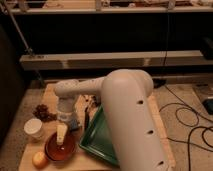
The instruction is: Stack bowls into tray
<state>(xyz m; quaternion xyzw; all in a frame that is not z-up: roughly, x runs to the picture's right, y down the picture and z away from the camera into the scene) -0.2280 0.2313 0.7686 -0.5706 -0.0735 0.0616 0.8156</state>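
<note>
One gripper [61, 134] over brown bowl [52, 150], grip unclear, wooden table [50, 95], green tray [100, 143], pale shelf [100, 61] behind

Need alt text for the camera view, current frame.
The white robot arm's gripper hangs pointing down over a brown bowl at the front left of a wooden table, beside a green tray. A small white bowl and a yellow fruit sit close by.

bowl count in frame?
2. A brown bowl sits left of the green tray, with the gripper over it. A small white bowl is farther left. None are in the tray, but the arm may hide others.
</note>
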